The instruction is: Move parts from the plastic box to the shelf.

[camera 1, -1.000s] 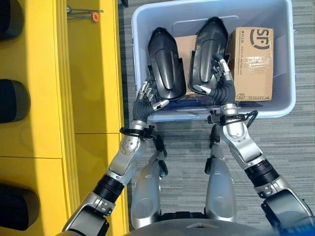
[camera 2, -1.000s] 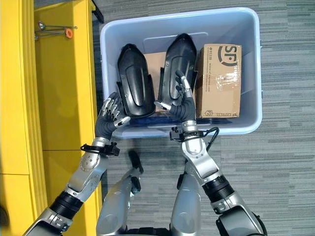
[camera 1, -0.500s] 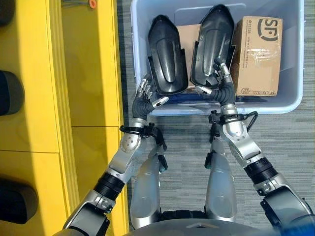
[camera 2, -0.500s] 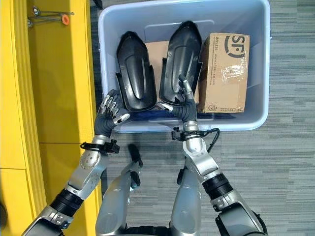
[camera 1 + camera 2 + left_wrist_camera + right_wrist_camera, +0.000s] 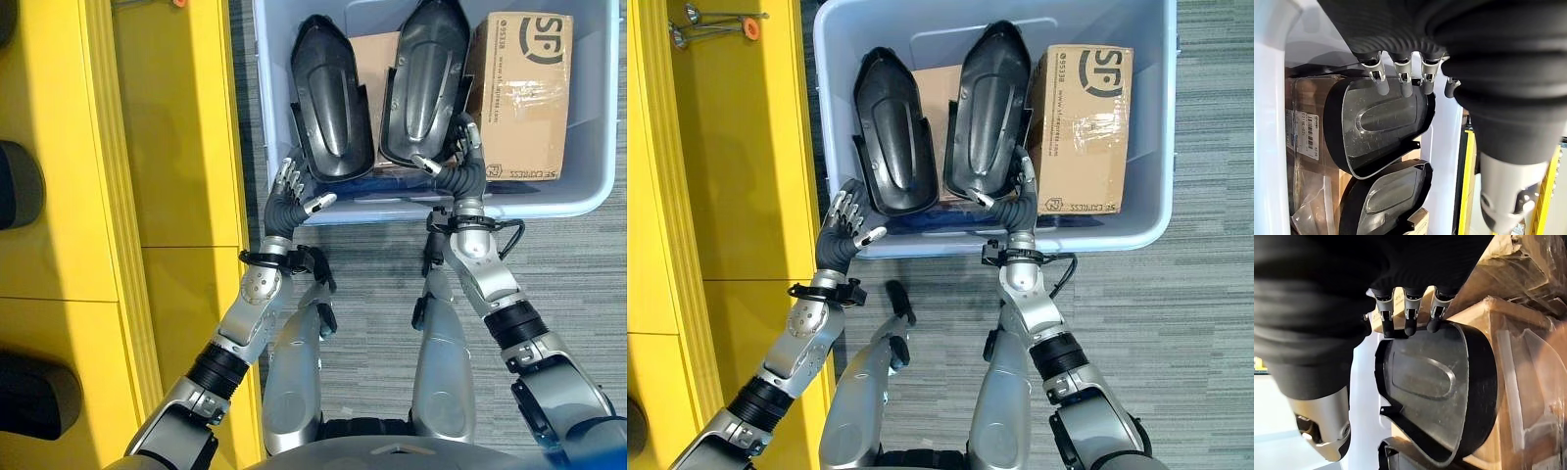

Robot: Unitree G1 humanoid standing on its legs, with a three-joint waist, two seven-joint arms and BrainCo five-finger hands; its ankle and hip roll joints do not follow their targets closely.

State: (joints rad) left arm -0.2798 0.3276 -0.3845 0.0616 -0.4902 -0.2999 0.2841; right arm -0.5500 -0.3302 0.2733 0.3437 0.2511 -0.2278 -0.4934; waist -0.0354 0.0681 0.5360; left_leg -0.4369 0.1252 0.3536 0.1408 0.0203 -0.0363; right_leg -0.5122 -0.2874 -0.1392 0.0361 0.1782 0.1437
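To lift cleanly, each hand should get its fingers well under the near rim of its black cover before closing, so the curved shell does not slip. The two covers, left cover [image 5: 331,103] and right cover [image 5: 423,83], lie side by side in the plastic box [image 5: 263,117], beside a cardboard carton [image 5: 524,93]. The left hand [image 5: 294,196] hovers loosely spread and empty at the box's near wall, while the right hand [image 5: 460,166] reaches its relaxed fingers to the right cover's near edge, not yet clasping it.

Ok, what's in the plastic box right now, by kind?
Black moulded parts: 2, the left one and the right one
Cardboard boxes: 2, a taped one and one largely hidden behind the parts
Total: 4
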